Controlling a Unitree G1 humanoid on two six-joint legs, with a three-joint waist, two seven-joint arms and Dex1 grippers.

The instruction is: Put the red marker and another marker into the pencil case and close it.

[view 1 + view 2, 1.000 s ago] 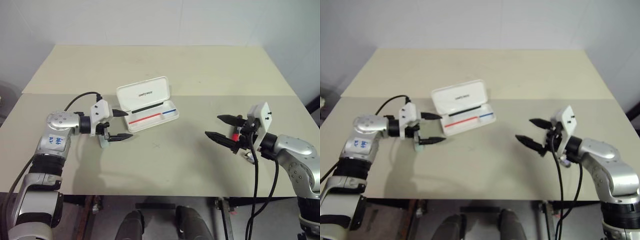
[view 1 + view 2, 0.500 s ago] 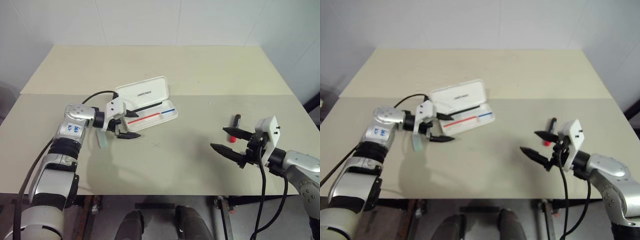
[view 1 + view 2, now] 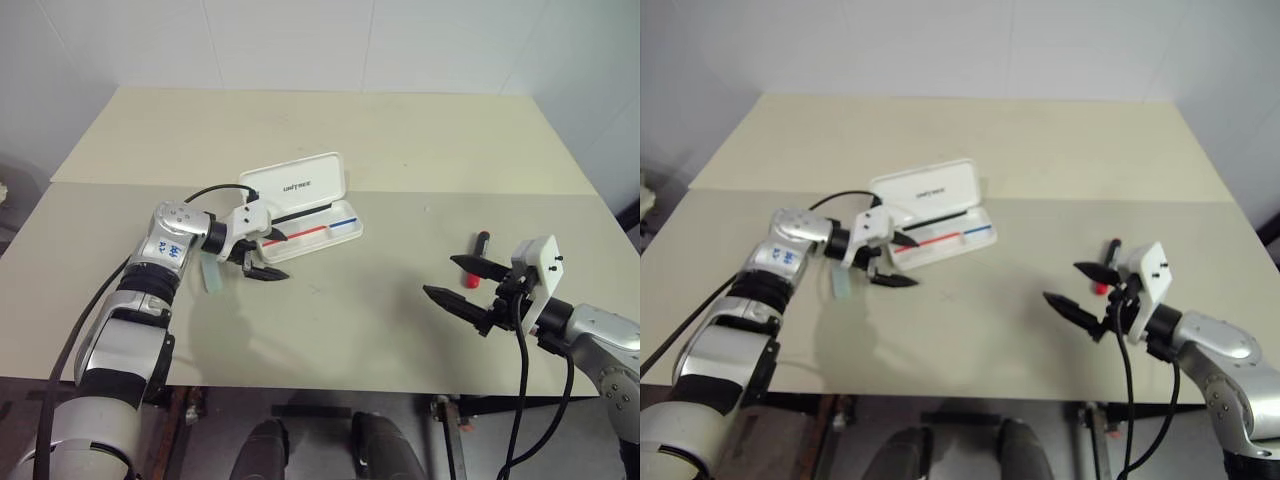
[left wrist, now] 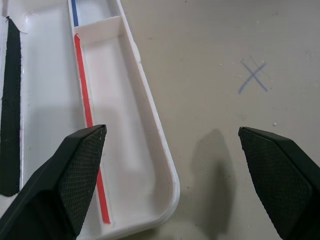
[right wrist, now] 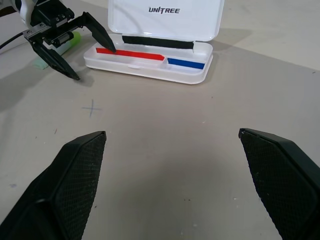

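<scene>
While my left tool (image 3: pixel 268 255) hangs empty with fingers spread at the near-left corner of the open pencil case (image 3: pixel 305 205), green-capped marker (image 3: pixel 211 277) on the desk (image 3: pixel 400 140) beside my left wrist, red marker (image 3: pixel 478 257) lying just beyond my right tool (image 3: pixel 459 281), also spread and empty

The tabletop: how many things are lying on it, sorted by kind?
Markers: 2, the slim black marker with a red end and the chunky pale green highlighter
Cases: 1, the open white plastic pencil case
Total: 3
</scene>
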